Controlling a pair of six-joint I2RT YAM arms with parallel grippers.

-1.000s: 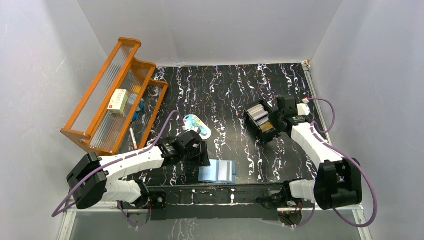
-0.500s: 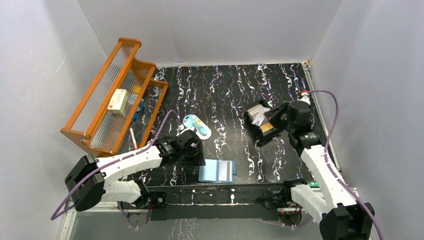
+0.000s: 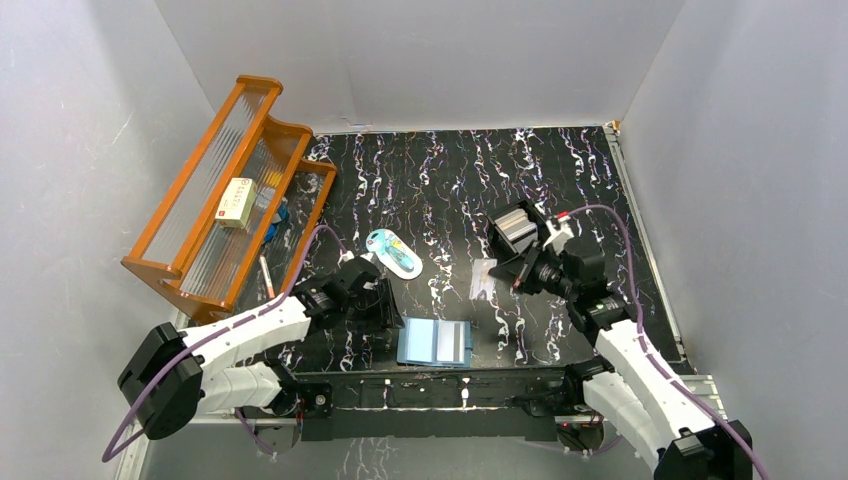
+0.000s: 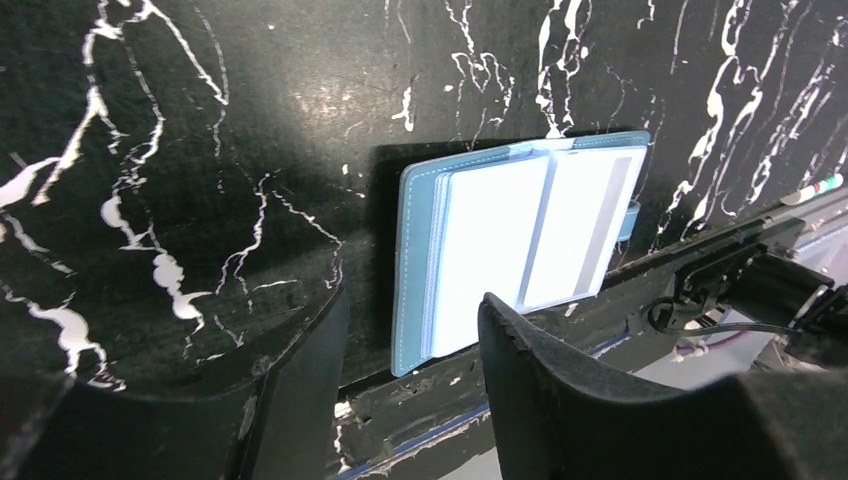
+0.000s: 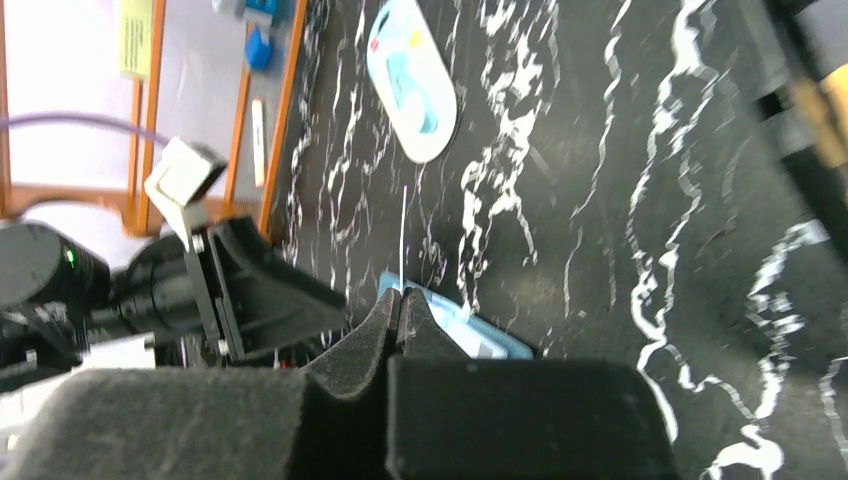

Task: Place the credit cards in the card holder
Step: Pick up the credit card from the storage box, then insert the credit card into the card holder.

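The card holder (image 3: 435,343) lies open near the table's front edge, its pale pockets (image 4: 520,240) facing up. My left gripper (image 3: 392,322) hovers just left of it, open, with both the holder's pockets showing beyond the fingertips. My right gripper (image 3: 518,279) is shut on one pale credit card (image 3: 484,278), held above the table right of centre. The right wrist view shows that card edge-on as a thin white line (image 5: 402,235) rising from the pinched fingertips (image 5: 400,295), with the holder (image 5: 465,322) beyond. More grey credit cards (image 3: 517,226) stand in the black box (image 3: 503,243).
An orange wooden rack (image 3: 230,190) with a cream box (image 3: 236,201) fills the left side. A light-blue oval item (image 3: 392,250) lies behind the left gripper. The black front rail (image 3: 450,382) runs just below the card holder. Grey walls enclose the table.
My right arm has lifted a card out of the black box and swung left toward the table's middle. My left gripper has drifted slightly left and its jaws have narrowed.
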